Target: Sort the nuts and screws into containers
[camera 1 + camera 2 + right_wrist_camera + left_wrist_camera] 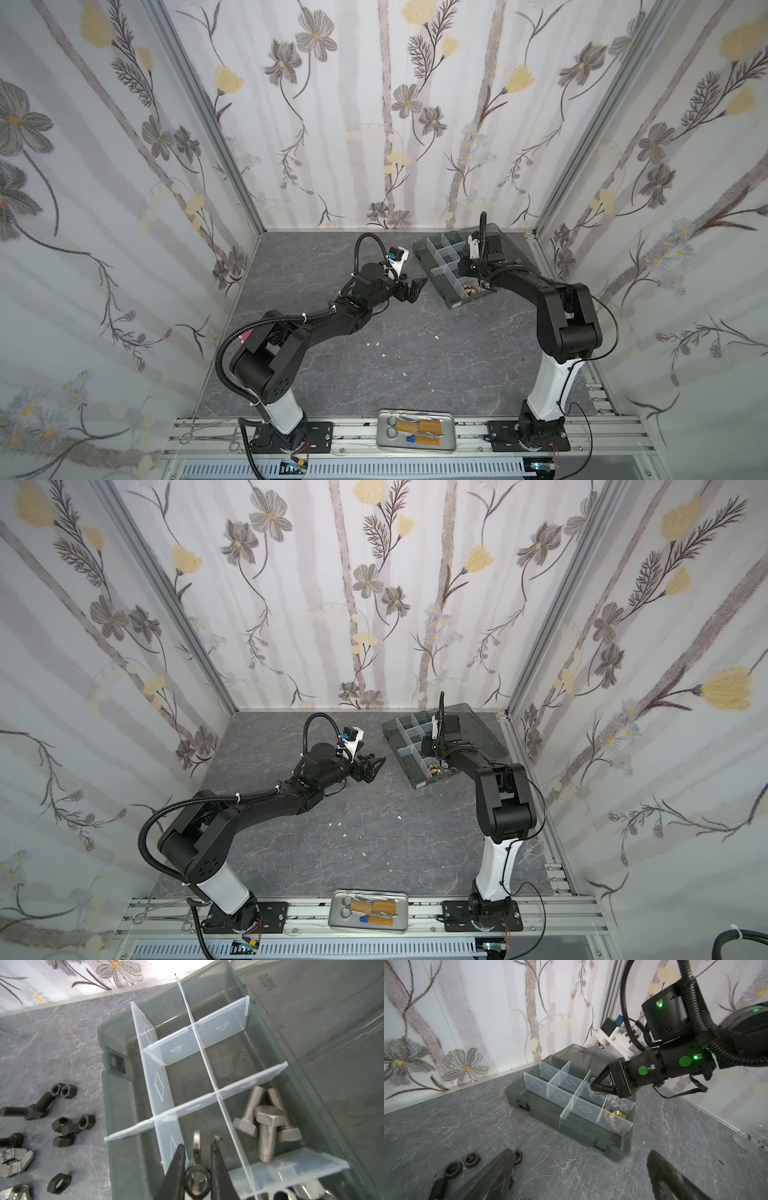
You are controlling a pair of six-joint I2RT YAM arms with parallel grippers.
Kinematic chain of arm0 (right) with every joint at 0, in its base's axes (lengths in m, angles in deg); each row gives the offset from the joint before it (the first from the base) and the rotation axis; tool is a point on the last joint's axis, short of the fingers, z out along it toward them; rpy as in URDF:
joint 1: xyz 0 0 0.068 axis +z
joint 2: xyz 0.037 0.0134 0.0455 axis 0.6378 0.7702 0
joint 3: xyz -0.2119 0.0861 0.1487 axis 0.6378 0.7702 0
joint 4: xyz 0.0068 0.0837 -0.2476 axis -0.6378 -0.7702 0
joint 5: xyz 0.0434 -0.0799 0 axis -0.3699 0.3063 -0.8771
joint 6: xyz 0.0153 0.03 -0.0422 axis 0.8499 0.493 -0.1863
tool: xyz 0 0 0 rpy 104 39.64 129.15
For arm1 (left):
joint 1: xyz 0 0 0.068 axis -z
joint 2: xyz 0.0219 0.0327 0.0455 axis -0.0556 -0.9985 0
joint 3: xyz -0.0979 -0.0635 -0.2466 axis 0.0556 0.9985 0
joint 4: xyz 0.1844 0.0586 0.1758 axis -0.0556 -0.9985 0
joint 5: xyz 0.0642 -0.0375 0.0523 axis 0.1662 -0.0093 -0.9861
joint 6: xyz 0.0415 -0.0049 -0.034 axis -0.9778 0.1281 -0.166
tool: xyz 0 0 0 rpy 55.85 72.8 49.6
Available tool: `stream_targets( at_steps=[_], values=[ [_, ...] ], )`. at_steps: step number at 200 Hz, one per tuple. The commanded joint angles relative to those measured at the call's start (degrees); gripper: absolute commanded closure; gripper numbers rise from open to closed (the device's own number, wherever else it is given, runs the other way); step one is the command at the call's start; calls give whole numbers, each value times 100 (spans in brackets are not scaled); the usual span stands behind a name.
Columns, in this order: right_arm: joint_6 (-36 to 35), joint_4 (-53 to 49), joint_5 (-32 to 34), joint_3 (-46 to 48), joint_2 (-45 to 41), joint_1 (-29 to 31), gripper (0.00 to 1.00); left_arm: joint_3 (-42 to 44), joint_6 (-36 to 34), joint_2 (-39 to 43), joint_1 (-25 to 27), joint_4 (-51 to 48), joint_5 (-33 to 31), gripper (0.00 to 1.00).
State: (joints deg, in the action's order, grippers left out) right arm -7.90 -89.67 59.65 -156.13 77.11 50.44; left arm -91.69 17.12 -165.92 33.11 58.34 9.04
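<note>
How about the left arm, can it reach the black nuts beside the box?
Probably yes: the left gripper hangs open and empty close by the black nuts, nothing covers them, and the right gripper is over the organizer box.

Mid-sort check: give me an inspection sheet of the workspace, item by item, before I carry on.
Surface: dark marbled tabletop; no spills seen.
Job's things: organizer box open, lid laid back; silver bolts and brass pieces inside, kept apart by dividers; black nuts and bolts loose on the tabletop beside the box.
Clutter: white specks mid-table; metal tray with scissors at the front edge.
Grippers: left pincer open, empty, beside the box; right pincer shut on a silver wing nut above the box.
Cables: corrugated conduit loops on the left; thin cable on the right.
Surroundings: floral walls; nothing seen intruding.
</note>
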Motion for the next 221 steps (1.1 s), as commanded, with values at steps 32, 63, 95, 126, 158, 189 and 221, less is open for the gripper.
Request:
stream_targets(
  at_steps=[32, 63, 95, 126, 158, 189, 221],
  values=[
    [125, -36, 34, -453, 536, -13, 87, 52, 68, 17, 2, 109, -226, 0],
    [117, -71, 207, -410, 488, -9, 78, 80, 15, 72, 3, 71, -330, 0],
    [82, -60, 202, -320, 222, -9, 70, 83, -1, 105, 1, 126, -450, 0],
    [20, -142, 194, -294, -5, 29, 65, 133, 42, 119, -8, 214, -516, 0],
    [-76, -279, 142, -320, -255, 125, 61, 244, 104, 252, -57, 267, -644, 0],
    [-354, -89, -285, -260, -444, 540, 61, 556, 580, 506, -365, 382, -904, 0],
    [-705, 457, -767, -84, -302, 1449, 62, 1117, 1419, 809, -1026, 448, -1206, 0]
  ],
)
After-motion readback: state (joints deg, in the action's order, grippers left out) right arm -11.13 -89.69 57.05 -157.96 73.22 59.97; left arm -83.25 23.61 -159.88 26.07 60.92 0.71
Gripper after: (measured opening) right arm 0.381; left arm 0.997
